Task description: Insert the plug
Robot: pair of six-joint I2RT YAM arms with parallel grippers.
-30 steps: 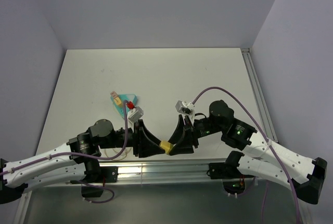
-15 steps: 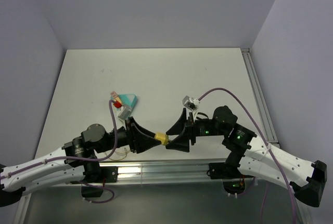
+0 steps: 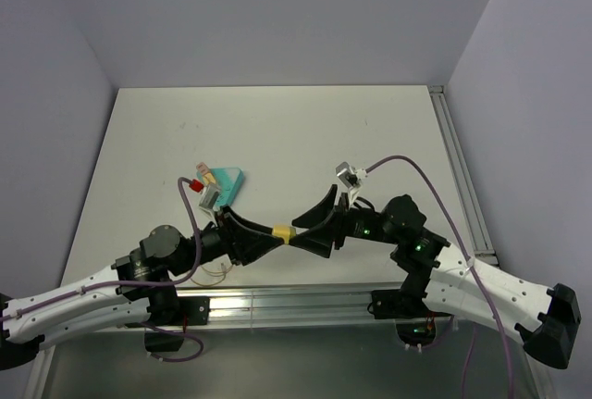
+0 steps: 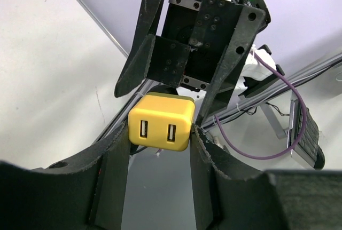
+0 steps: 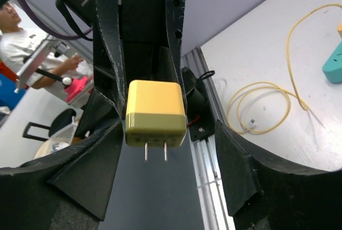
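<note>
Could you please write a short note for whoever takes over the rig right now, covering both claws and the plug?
Claws: the left claw is shut on the plug, gripping its socket end. The right claw is open, with a finger on either side of the pronged end, not gripping.
Things: the plug is in the air between the arms, near the table front edge, prongs bare and pointing at the right arm. The teal block sits on the table beyond the left arm. The yellow cable lies looped on the table.
Done: plug lifted, in one claw.
Left: pass the plug to the right claw, then insert the plug. Nothing is inserted yet.
</note>
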